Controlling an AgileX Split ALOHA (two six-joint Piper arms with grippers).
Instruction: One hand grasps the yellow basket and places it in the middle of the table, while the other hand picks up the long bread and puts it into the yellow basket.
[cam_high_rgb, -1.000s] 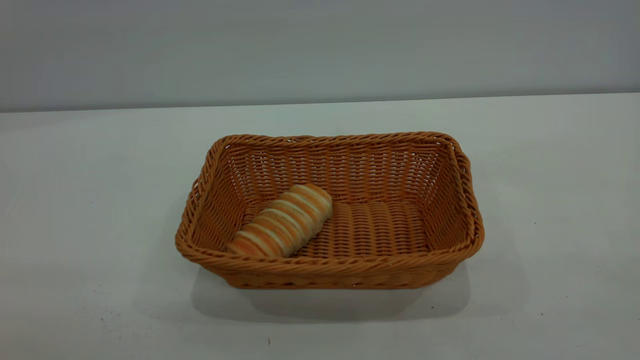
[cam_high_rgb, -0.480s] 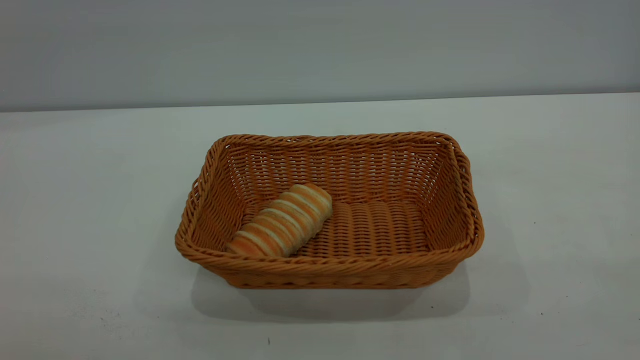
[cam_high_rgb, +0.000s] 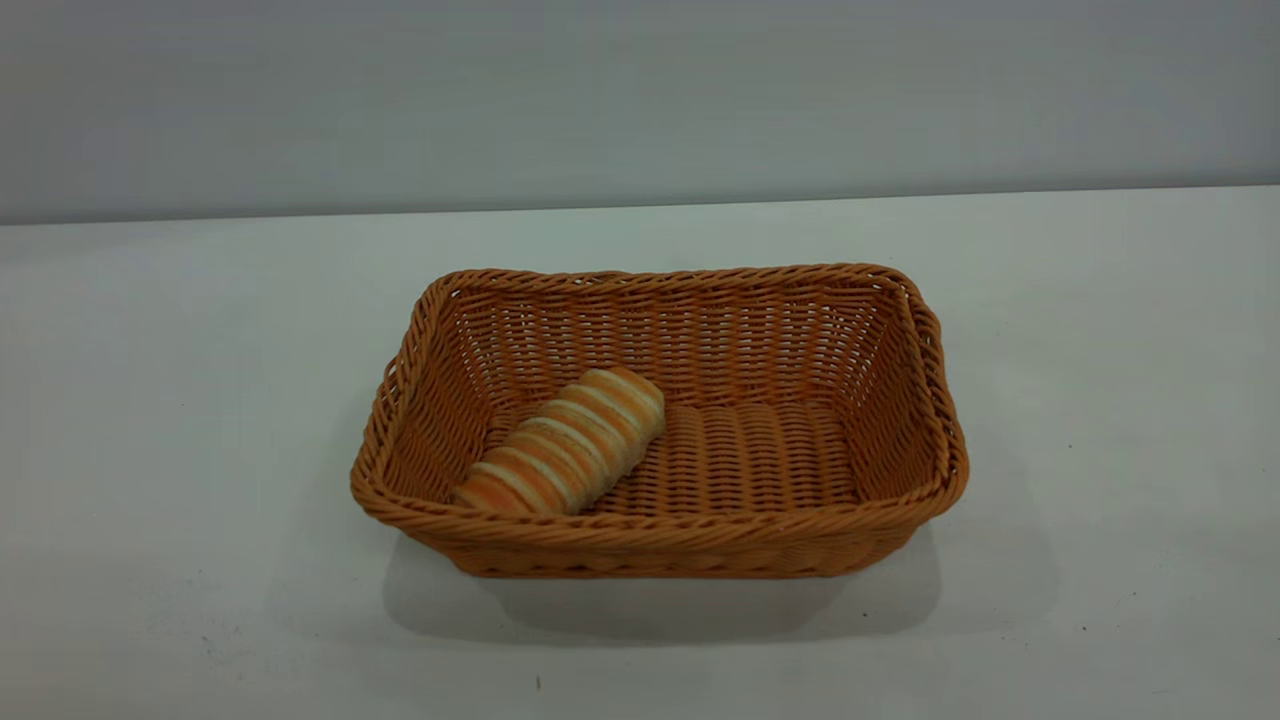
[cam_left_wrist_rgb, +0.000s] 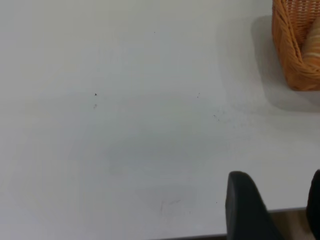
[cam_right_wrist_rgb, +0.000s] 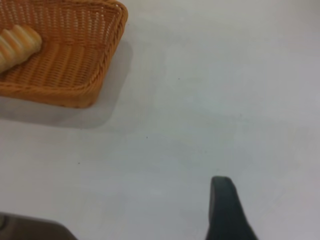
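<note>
The yellow basket stands in the middle of the table. The long bread lies inside it, slanted at its left front end. Neither gripper shows in the exterior view. My left gripper hovers open and empty over the table's edge, well away from the basket's corner. My right gripper is also away from the basket. Only one of its fingers shows, with nothing against it. The bread shows in the right wrist view too.
A grey wall runs behind the table. Bare tabletop lies to both sides of the basket. The table's edge and the floor beyond it show in the left wrist view.
</note>
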